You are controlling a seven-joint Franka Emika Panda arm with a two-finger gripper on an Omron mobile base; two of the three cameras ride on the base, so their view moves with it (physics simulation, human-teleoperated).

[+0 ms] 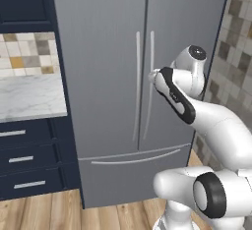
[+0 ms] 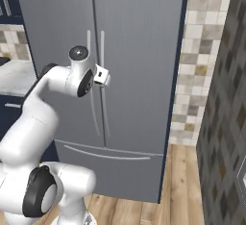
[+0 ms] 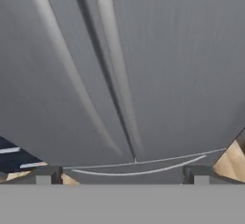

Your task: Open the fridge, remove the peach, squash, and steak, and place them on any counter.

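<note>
The grey fridge (image 1: pixel 103 67) (image 2: pixel 144 41) (image 3: pixel 186 74) stands with both doors and its lower drawer closed. The peach, squash and steak are hidden behind the doors. My gripper (image 1: pixel 151 75) (image 2: pixel 104 77) (image 3: pixel 122 176) is open, its fingers wide apart and holding nothing. It hovers just in front of the right door's handle (image 1: pixel 149 101) (image 2: pixel 104 113) (image 3: pixel 115 65), at mid height, beside the left handle (image 1: pixel 136 91) (image 3: pixel 64 65). Whether it touches the handle I cannot tell. The marble counter (image 1: pixel 29 96) lies to the fridge's left.
Navy drawers (image 1: pixel 24 160) with silver bar handles sit under the counter. A tiled wall (image 1: pixel 231 52) (image 2: pixel 199 56) flanks the fridge's right side, and a darker tiled wall (image 2: pixel 226 123) juts close on the right. Wooden floor (image 1: pixel 49 214) lies in front.
</note>
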